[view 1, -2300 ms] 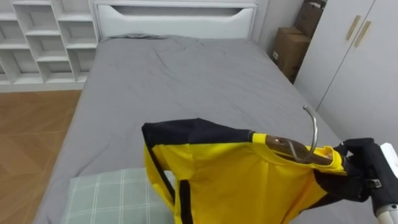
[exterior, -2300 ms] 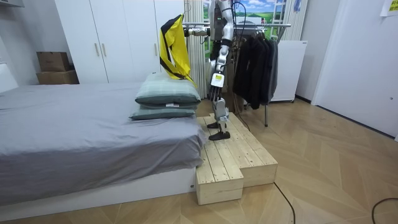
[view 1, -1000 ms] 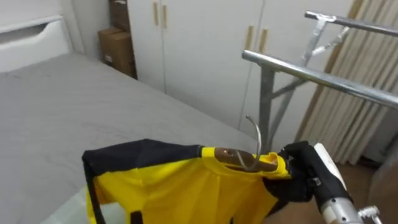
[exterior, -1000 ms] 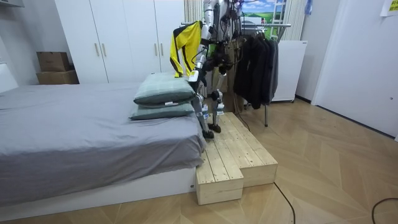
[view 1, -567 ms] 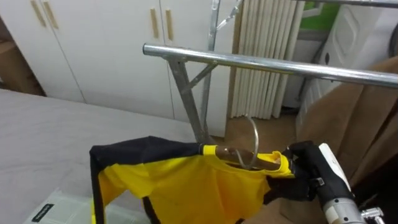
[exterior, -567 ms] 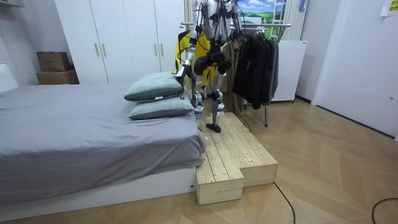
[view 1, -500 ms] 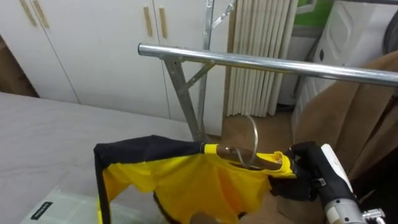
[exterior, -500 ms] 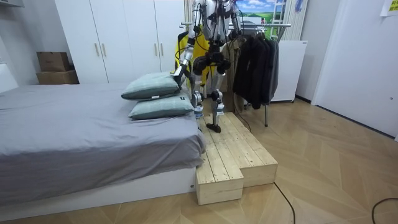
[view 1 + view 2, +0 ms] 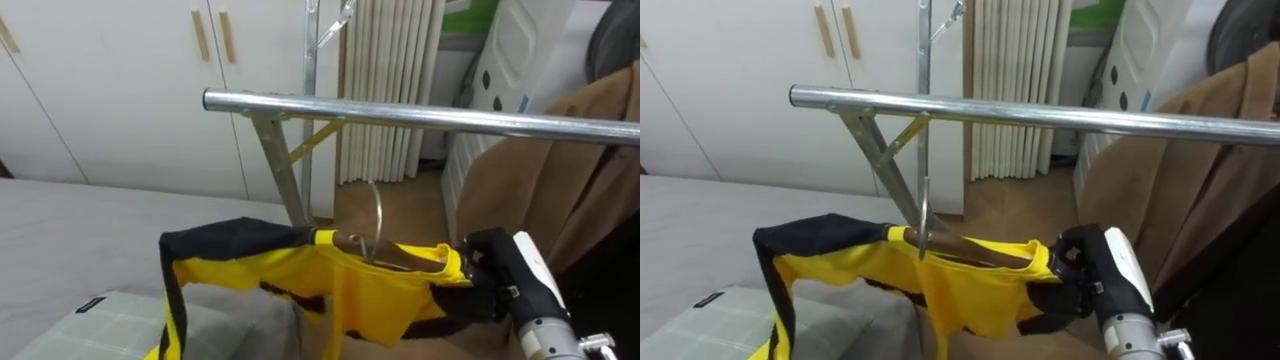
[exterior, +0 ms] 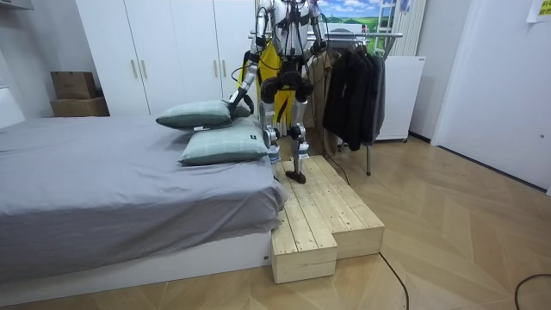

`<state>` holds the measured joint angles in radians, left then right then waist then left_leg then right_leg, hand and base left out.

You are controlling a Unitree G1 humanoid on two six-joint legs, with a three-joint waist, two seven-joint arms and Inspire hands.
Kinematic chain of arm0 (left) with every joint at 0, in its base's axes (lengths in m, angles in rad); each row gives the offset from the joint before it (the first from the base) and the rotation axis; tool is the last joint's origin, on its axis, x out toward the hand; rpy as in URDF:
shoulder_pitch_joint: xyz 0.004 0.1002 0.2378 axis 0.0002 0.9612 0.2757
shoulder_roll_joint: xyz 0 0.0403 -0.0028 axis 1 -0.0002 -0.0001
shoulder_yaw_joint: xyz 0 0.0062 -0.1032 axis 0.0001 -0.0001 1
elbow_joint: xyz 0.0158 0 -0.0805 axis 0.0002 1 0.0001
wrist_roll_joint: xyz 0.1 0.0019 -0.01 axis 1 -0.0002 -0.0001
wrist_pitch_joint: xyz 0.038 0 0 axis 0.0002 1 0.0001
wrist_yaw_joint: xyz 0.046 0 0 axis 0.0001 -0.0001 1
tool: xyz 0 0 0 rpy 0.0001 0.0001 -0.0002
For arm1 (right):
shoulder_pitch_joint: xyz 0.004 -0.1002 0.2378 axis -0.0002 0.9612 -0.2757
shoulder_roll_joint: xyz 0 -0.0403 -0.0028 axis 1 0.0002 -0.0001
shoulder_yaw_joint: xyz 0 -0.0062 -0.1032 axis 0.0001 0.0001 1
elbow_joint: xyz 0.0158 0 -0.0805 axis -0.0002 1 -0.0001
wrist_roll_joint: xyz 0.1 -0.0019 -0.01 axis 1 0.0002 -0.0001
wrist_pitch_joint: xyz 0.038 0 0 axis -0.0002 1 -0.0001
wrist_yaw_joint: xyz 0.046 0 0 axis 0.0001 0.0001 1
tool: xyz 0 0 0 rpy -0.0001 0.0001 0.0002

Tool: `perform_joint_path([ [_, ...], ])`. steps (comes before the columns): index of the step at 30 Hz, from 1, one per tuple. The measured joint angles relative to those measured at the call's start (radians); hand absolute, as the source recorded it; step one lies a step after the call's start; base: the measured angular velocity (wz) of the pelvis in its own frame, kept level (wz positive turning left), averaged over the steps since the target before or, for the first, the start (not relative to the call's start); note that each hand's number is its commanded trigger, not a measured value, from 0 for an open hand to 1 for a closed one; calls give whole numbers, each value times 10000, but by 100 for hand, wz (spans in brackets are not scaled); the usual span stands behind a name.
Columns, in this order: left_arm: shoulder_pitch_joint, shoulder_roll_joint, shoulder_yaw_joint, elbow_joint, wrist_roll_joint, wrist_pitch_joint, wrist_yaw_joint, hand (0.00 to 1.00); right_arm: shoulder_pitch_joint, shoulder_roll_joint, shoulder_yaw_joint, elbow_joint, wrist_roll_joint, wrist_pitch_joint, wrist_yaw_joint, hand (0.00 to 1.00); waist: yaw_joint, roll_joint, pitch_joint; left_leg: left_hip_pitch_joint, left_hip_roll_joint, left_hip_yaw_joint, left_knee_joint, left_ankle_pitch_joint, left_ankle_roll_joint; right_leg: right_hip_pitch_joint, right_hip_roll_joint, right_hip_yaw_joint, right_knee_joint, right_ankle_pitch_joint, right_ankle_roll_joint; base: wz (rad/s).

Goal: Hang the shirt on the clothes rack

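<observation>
Beneath the rail [image 9: 420, 116], right hand [image 9: 484, 288] grips the hanger [image 9: 388, 259] level (hook up).

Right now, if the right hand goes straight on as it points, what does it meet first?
Likely the metal rail above and ahead; the right hand, shut on the hanger, sits below it. Depth unclear.

Black right hand [image 9: 487, 290], smooth white shell along its back, silver metal cylinder at the forearm, grey legs with dark joints
</observation>
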<state>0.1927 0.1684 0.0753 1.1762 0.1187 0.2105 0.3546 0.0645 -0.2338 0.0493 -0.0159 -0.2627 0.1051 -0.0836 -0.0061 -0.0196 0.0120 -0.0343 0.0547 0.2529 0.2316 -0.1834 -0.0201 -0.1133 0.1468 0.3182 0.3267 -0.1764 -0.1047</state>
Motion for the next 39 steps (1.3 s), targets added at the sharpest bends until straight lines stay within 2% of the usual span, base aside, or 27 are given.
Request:
perform_joint_path([
  [5,84,4,128,0,1,-153,-110,0,-119,-2,-3,11,80,0,75,100,178,-112,23,279,9,190,-212,27,-40,152,90,316,-57,-28,-26,-16],
  [11,83,41,241,-9,-4,-175,-48,0,-124,-16,45,5,309,0,291,100,205,-340,-64,328,31,129,-273,37,-50,316,59,223,-402,96,-44,0],
  [14,39,39,411,-12,4,-212,100,0,-144,-33,39,2,306,0,334,100,370,-422,-110,334,30,128,-278,37,-50,319,54,211,-407,104,-57,0],
  [21,80,25,482,-7,17,-247,130,0,-577,-171,-55,-38,305,1,734,100,415,-406,-72,472,31,133,-344,40,-55,443,63,237,-438,101,-65,-1],
  [26,389,27,577,-113,32,-532,112,0,-667,-323,-401,-56,331,1,1167,100,421,-417,-76,473,24,149,-376,39,-55,444,53,234,-482,104,-62,-1],
  [29,447,27,584,-169,34,-594,78,0,-697,-695,-439,-55,554,1,1212,100,423,-422,-72,471,18,123,-421,40,-55,446,39,192,-514,105,-63,3],
  [33,443,34,615,-190,146,-604,45,0,-939,-1005,-451,-29,849,0,1314,100,417,-495,-27,476,24,114,-433,40,-57,461,42,178,-540,109,-70,0],
  [37,443,70,602,-376,164,-603,15,0,-1258,-1085,-527,598,1159,2,1321,100,408,-600,40,476,22,21,-431,40,-57,558,15,115,-683,129,-102,6],
  [39,443,70,596,-383,164,-603,15,0,-1258,-1085,-611,786,1196,5,1317,100,414,-618,39,476,7,-34,-432,40,-56,591,-9,61,-721,130,-101,9],
])
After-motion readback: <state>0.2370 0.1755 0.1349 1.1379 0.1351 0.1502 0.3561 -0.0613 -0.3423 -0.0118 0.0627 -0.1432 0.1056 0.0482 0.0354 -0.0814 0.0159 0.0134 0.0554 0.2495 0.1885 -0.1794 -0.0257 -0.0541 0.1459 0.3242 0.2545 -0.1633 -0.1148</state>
